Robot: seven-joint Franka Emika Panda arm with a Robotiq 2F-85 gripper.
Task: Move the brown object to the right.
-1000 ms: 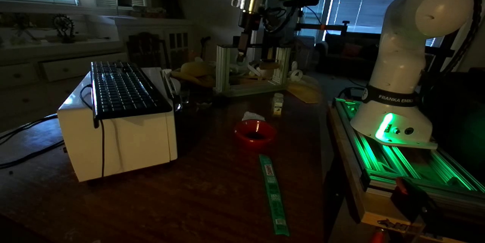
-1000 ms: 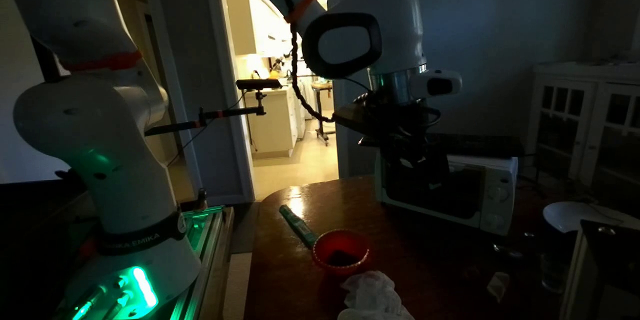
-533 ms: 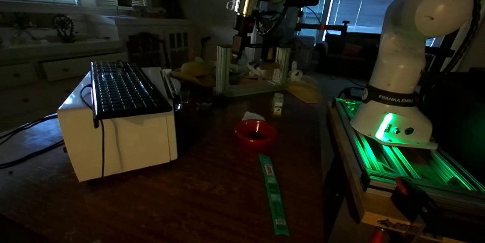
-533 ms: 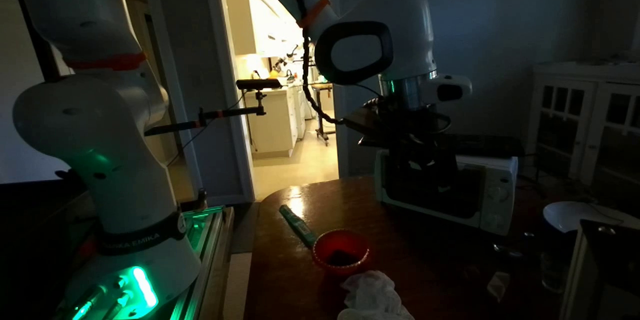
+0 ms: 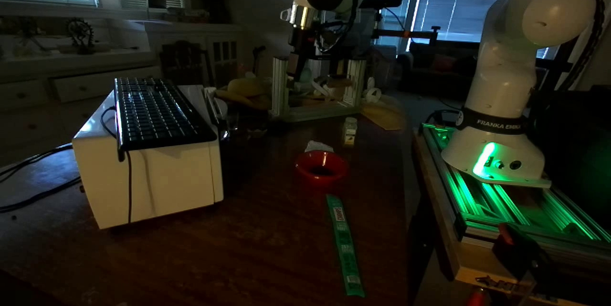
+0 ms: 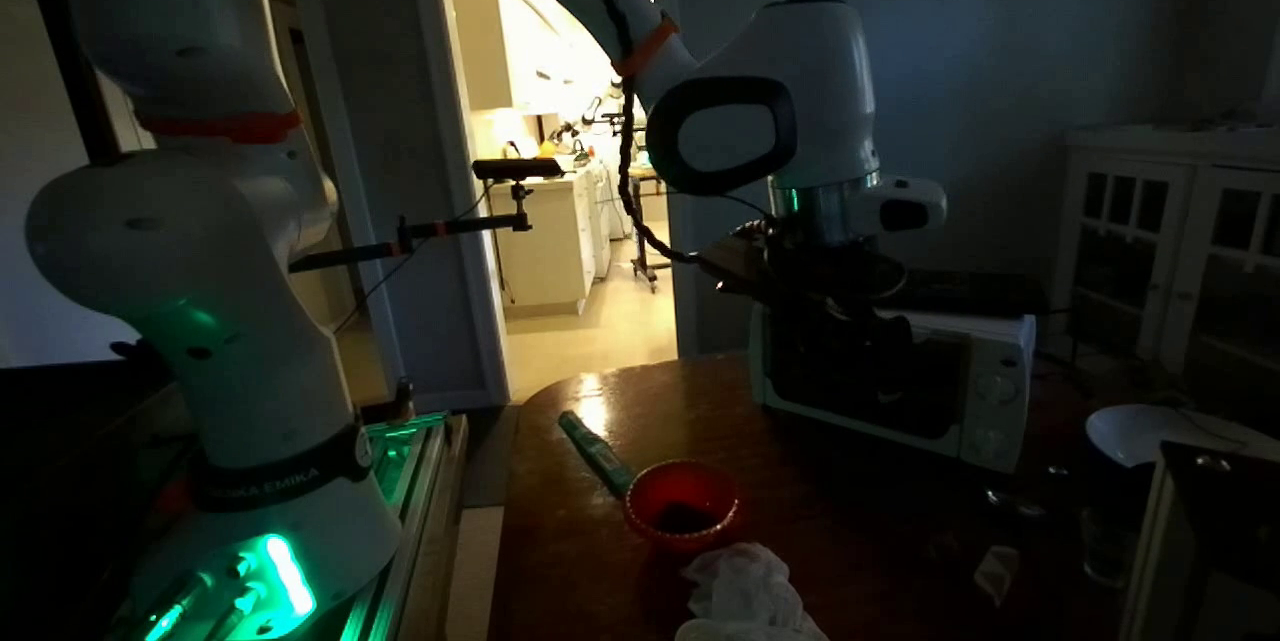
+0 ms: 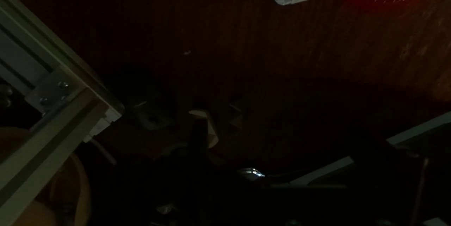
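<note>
In an exterior view, left to right: a green packet [image 6: 597, 454] lies beyond a red bowl [image 6: 683, 506], one end close. A plastic bag [image 6: 752, 596] rests just beside the bowl. High to the bowl's right, the gripper [image 6: 885, 381] points down, presumably to line up a pick; it is fully open. Beyond the bowl, an oven [image 6: 940, 393] serves as shelf for a keyboard [image 5: 160, 112]. Well right of the bowl lies a faint brown object [image 6: 943, 546], likely the task's.
</note>
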